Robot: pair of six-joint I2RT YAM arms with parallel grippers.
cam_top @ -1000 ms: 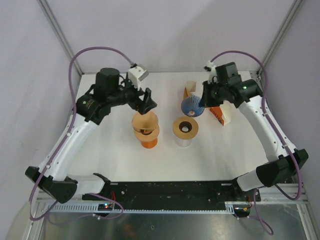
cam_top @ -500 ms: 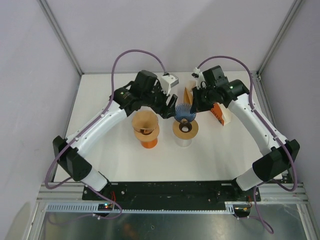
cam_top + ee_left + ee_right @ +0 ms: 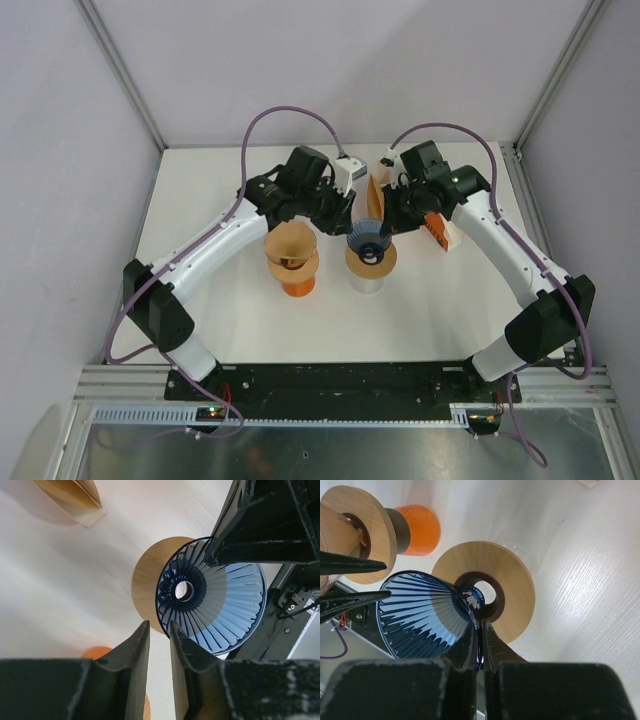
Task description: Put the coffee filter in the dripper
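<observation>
An orange cup (image 3: pixel 296 284) is sitting on the tabletop (image 3: pixel 220 300), nearer than both claws, and it is carrying a tan cone (image 3: pixel 288 242). Next to it, right under the right claw (image 3: pixel 480 630), a wooden ring (image 3: pixel 512 587) is standing. The right claw is pinching the rim of the blue dripper (image 3: pixel 422 612) and holding it tipped over, with its small end pointing at the hole in the ring. The left claw (image 3: pixel 160 630) is hanging just beside the dripper with its fingers a little apart, holding nothing. The coffee filter (image 3: pixel 75 497) is standing on the tabletop just past the two claws, outside the dripper. An orange and white box (image 3: pixel 445 230) is lying on the outer side of the right claw.
</observation>
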